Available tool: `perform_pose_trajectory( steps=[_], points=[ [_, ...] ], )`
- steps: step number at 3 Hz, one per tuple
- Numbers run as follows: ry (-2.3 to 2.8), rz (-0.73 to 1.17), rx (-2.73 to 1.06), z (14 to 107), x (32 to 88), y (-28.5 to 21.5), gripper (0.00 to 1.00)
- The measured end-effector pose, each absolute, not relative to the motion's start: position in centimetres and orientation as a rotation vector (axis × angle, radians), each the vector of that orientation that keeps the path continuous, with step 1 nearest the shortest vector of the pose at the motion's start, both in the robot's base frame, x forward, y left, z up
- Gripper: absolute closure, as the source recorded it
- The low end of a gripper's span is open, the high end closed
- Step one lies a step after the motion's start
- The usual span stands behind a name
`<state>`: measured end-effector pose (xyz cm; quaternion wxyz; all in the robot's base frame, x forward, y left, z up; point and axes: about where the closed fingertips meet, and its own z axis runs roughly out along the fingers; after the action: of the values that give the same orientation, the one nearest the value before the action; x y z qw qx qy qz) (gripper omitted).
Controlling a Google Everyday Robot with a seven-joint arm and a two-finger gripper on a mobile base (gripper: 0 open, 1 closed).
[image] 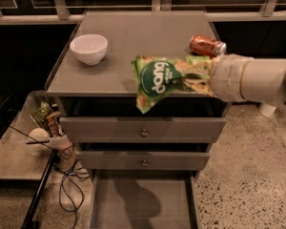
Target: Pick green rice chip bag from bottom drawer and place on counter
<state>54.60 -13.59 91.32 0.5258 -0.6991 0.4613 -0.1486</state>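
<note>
The green rice chip bag (158, 79), light green with a dark round "dang" logo, hangs in the air over the front edge of the counter (133, 42). My gripper (196, 76) comes in from the right on a thick white arm and is shut on the bag's right end; its fingers are mostly hidden by the crinkled bag. The bottom drawer (143, 202) stands pulled out below, and its grey floor shows only a shadow.
A white bowl (88, 48) sits at the counter's left and a red can (207, 45) lies at its right rear. Two knobbed drawers (144, 132) are slightly open. A low glass side table (12, 151) with clutter and cables stands at the left.
</note>
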Motion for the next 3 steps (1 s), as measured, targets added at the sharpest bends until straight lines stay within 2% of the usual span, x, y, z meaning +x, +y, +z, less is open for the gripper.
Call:
perform_pose_trajectory(
  steps=[2,3],
  points=[
    [1.237,-0.398,-1.485,96.2,63.8,-13.1,1.0],
    [1.333,-0.379,-1.376,96.1,66.4,-13.4,1.0]
  ],
)
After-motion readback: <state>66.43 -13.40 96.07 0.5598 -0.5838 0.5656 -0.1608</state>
